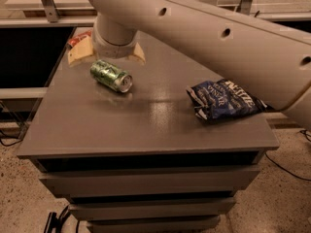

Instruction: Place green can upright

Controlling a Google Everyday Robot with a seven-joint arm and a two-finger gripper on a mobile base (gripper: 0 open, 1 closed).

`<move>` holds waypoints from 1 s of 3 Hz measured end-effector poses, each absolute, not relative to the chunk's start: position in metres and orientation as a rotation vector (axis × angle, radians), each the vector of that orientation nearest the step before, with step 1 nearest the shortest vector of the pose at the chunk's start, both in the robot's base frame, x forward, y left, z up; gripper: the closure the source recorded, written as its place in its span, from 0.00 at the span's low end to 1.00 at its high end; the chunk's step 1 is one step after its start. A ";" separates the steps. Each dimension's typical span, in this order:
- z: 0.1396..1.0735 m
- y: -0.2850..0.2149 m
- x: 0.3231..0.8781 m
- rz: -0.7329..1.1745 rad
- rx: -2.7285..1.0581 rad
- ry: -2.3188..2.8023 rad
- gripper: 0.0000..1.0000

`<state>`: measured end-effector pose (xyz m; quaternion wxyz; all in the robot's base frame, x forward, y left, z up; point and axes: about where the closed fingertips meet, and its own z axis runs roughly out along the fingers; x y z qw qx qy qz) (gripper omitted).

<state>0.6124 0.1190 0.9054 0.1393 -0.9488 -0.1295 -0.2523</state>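
Note:
The green can [111, 75] lies on its side on the grey table [146, 125], at the far left, its silver end facing front right. My gripper [114, 46] is at the end of the big white arm [218, 38], which reaches in from the right. It hangs just behind and above the can, and the wrist housing covers most of it. I see nothing held in it.
A crumpled blue chip bag [223, 100] lies near the table's right edge, under the arm. A red item [77, 37] sits at the far left corner, behind the gripper. Metal rails run along the back.

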 end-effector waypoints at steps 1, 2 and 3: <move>0.902 0.120 0.630 -0.781 -2.753 -0.508 0.00; 0.895 0.116 0.646 -0.798 -2.769 -0.618 0.00; 0.885 0.113 0.656 -0.800 -2.798 -0.732 0.00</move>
